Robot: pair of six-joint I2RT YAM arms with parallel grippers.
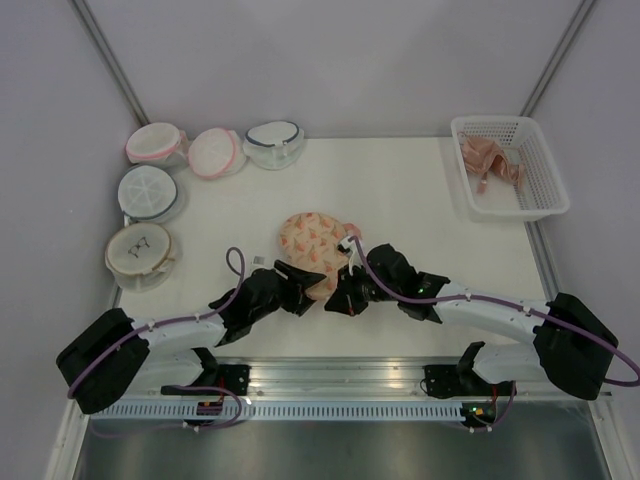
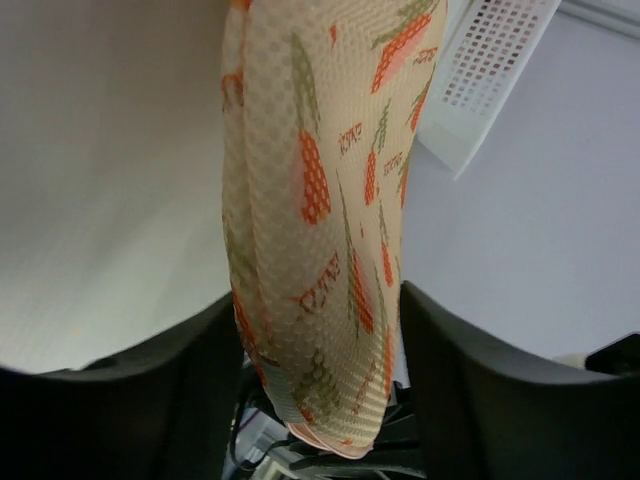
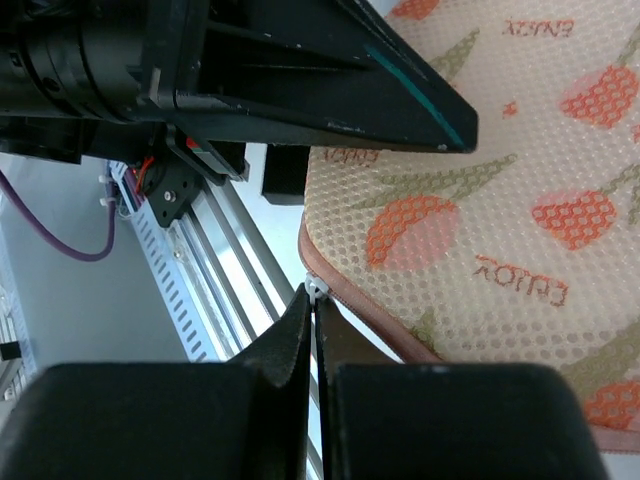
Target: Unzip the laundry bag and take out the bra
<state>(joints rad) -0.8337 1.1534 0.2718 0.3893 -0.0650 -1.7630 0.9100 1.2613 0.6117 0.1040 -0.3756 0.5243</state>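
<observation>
a: describe the work surface and what rests on it.
b: a white table (image 1: 400, 200). at its far right corner, a white perforated plastic basket (image 1: 540, 185) holding a peach-pink garment (image 1: 490, 162). along the far left, five round mesh bags with coloured rims (image 1: 147, 190).

a: location of the task item?
b: the cream-peach honeycomb-mesh laundry bag with orange print and a pink zip edge (image 1: 312, 240) lies at table centre, near the front edge, between both arms. the bra is not visible.

a: left gripper (image 2: 320, 420) condition?
b: its black fingers (image 2: 130, 400) stand on either side of the near end of the bag, with the mesh running up between them. whether they press on the fabric cannot be told.

a: right gripper (image 3: 312, 330) condition?
b: fingertips together, narrow, meeting at the small pale zip pull (image 3: 314, 289) at the bag's pink edge; it appears pinched between them.
</observation>
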